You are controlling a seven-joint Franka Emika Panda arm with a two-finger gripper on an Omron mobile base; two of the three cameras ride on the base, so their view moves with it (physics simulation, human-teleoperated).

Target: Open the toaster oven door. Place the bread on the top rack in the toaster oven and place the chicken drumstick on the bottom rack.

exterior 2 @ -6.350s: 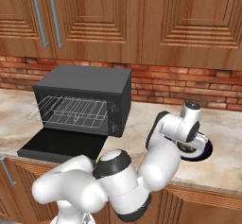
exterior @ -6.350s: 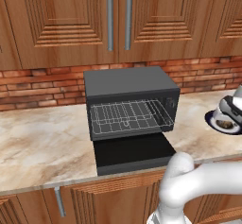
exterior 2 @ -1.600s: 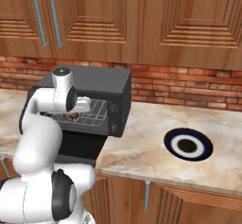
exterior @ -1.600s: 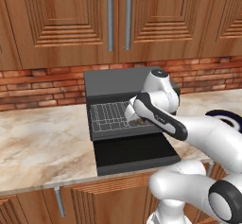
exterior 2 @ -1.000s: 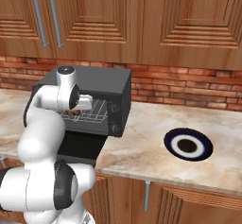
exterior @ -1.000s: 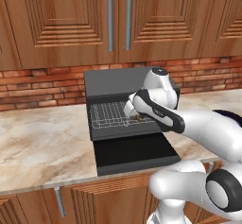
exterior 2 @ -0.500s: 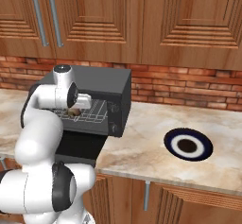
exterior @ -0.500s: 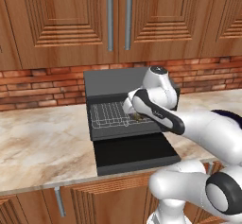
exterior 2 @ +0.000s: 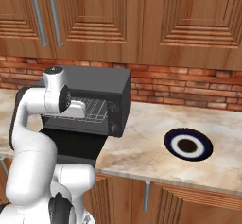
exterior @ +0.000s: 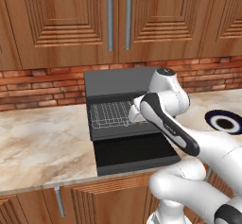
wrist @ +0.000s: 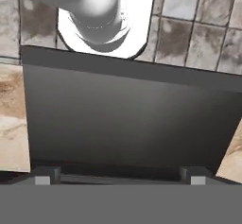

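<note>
The toaster oven [exterior: 122, 81] stands on the counter with its door [exterior: 134, 151] folded down flat. Silver wire racks [exterior: 108, 114] show inside, and I cannot tell the top rack from the bottom rack here. My gripper [exterior: 133, 114] is at the right side of the oven mouth, just above the racks' front edge [exterior 2: 93, 112]. In the hand view my gripper [wrist: 118, 178] looks down on the dark door [wrist: 132, 119]; its fingertips [wrist: 45, 176] stand wide apart with nothing between them. The bread and the chicken drumstick are hidden behind my hand or out of view.
A blue-rimmed plate [exterior 2: 188, 145] lies on the marble counter [exterior 2: 142, 138] to the oven's right, with nothing on it. A brick wall and wooden cabinets [exterior: 118, 20] stand behind and above the oven. The open door overhangs the counter's front edge.
A small brown piece showed at my fingers on the rack a second ago; it is no longer seen. My hand has turned a little at the oven mouth.
</note>
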